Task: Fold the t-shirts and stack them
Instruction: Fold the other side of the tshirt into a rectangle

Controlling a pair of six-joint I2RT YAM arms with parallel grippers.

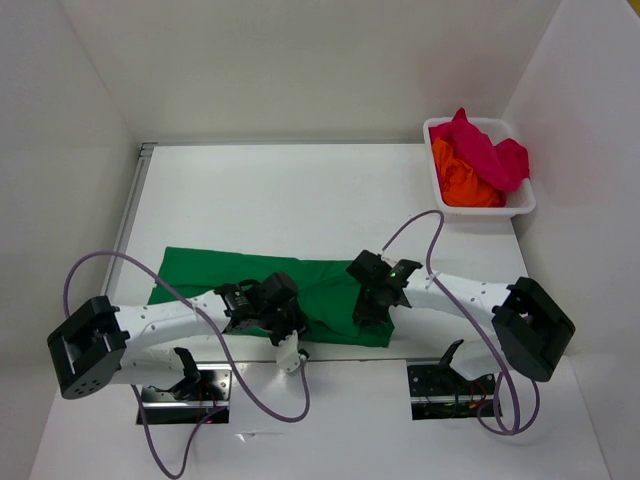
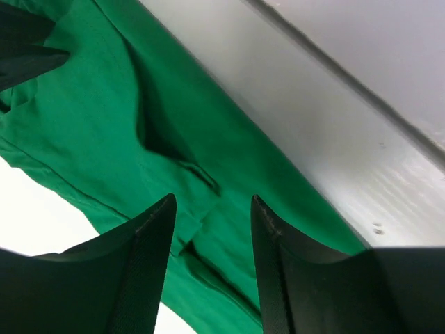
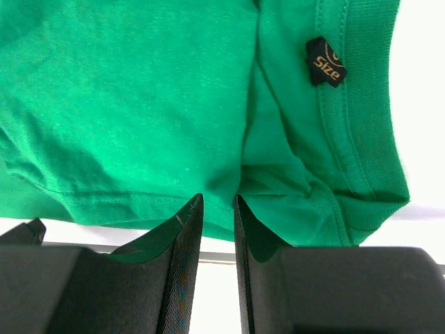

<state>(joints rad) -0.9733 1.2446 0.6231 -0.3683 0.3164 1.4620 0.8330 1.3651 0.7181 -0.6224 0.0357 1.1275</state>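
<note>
The green t-shirt [image 1: 200,275] lies on the table as a long folded strip in front of both arms. My left gripper [image 1: 285,312] hovers over its middle near the front edge. Its jaws stand apart above a raised crease of the green t-shirt [image 2: 104,125], and nothing is pinched in my left gripper [image 2: 213,198]. My right gripper [image 1: 368,308] is at the strip's right end, by the collar with the black size label [image 3: 325,61]. The right gripper [image 3: 217,198] is part open at the hem of the green t-shirt [image 3: 125,90], which puckers at its tips. The magenta-red t-shirt [image 1: 485,145] and the orange t-shirt [image 1: 462,185] lie crumpled in the basket.
The white basket [image 1: 522,207] stands at the table's far right corner against the wall. White walls close in the table on the left, back and right. Purple cables loop from both arms over the near edge.
</note>
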